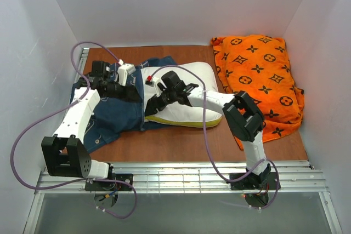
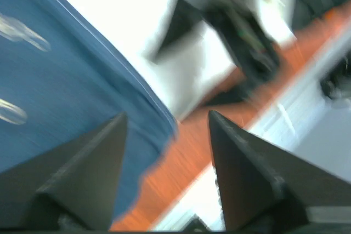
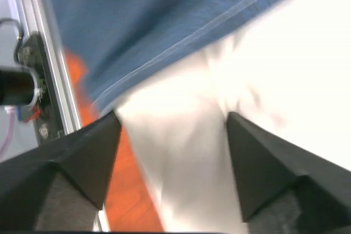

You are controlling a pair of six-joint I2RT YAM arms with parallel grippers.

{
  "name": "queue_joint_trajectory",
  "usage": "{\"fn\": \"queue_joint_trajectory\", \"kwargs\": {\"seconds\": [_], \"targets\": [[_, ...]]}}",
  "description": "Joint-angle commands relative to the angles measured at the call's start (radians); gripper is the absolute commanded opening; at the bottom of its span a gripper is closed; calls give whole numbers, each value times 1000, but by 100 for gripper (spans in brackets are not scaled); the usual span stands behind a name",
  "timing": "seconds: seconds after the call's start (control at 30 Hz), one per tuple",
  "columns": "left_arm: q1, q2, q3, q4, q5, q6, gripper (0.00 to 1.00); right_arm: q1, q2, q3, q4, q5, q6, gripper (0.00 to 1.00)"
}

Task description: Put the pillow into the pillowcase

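The white pillow [image 1: 189,110] with a yellow edge lies mid-table, its left end tucked under the navy pillowcase [image 1: 112,114]. My left gripper [image 1: 136,93] hovers over the case's open edge, where it meets the pillow. In the left wrist view the gripper [image 2: 167,120] is open, with blue pillowcase [image 2: 55,75] at left, pillow [image 2: 115,9] above and bare table between the fingers. My right gripper [image 1: 151,104] is at the pillow's left end. In the right wrist view it [image 3: 173,118] is open, straddling white pillow [image 3: 181,163] below the case's hem [image 3: 153,20].
An orange cushion [image 1: 258,75] with dark monograms lies at the back right, against the wall. The wooden table [image 1: 181,141] shows in front of the pillow. A metal rail [image 1: 192,176] with both arm bases runs along the near edge. White walls close in three sides.
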Motion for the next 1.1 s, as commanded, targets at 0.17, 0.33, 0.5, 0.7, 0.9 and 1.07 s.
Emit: {"fn": "queue_joint_trajectory", "kwargs": {"seconds": [0.17,0.33,0.5,0.7,0.9,1.07], "targets": [[0,247,361,281,-375,-182,62,-202,-111,228,-176,129,-237,91],[-5,544,605,291,-412,-149,66,-284,209,624,-262,282,-421,98],[-5,693,785,324,-426,-179,67,-300,346,731,-215,298,-475,99],[-6,812,862,329,-362,-187,77,-298,418,641,-127,174,-483,99],[-23,890,853,315,-371,-166,77,-295,435,581,-168,62,-543,65],[-23,960,887,309,-320,-204,70,-285,392,549,-167,26,-534,9]]}}
